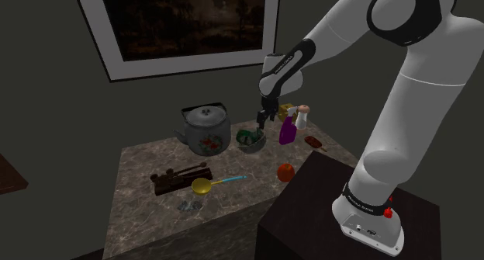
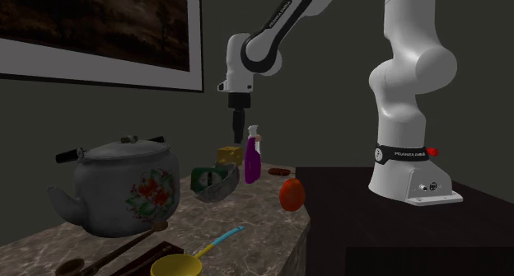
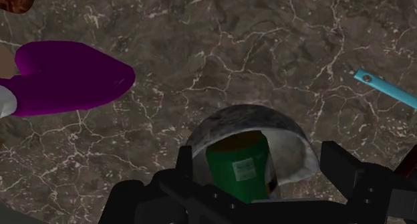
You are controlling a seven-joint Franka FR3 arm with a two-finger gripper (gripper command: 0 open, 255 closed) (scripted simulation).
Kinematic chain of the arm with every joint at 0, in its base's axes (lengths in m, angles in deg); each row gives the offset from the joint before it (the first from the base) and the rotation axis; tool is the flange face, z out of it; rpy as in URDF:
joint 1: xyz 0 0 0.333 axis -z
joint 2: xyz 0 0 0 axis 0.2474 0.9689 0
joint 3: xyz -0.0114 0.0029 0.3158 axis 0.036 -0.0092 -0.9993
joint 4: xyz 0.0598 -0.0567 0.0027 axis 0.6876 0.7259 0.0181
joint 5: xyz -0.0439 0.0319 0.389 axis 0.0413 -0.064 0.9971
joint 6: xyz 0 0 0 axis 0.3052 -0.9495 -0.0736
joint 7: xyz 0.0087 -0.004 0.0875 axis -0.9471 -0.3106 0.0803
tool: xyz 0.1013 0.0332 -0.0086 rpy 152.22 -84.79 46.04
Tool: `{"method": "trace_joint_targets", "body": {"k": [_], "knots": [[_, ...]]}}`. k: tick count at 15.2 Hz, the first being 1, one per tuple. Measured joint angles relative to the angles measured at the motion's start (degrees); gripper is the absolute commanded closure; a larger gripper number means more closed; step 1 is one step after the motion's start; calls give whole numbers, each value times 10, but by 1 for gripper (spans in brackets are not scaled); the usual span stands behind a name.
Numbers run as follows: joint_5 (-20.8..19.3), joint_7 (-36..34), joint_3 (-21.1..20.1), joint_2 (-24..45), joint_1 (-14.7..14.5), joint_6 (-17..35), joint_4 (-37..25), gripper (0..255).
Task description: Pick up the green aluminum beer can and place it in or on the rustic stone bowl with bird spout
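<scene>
The green can (image 1: 247, 134) lies tilted inside the grey stone bowl (image 1: 254, 145) on the marble counter. In the second exterior view the can (image 2: 202, 178) leans against the inner wall of the bowl (image 2: 221, 188). My black gripper (image 2: 238, 128) hangs a little above and behind the bowl, clear of both. In the shoulder view the gripper (image 1: 265, 116) sits just above the bowl's far rim. Looking along the gripper (image 3: 260, 161), the fingers (image 3: 339, 164) stand apart and open, and the can (image 3: 240, 168) rests in the bowl (image 3: 294, 132) below them, untouched.
A purple spray bottle (image 1: 288, 129) and a yellow box (image 1: 288, 109) stand close behind the bowl. A large painted kettle (image 1: 206, 129) is at the shoulder view's left. An orange fruit (image 1: 285, 171), a yellow ladle (image 1: 203, 185) and a dark wooden rack (image 1: 174, 178) lie nearer the front.
</scene>
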Motion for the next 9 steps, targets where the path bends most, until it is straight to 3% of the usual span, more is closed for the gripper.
{"method": "trace_joint_targets", "body": {"k": [4,9], "knots": [[-15,-9,1,-45,1,-57,-14,0],[-17,-12,0,-50,0,-66,-17,0]]}}
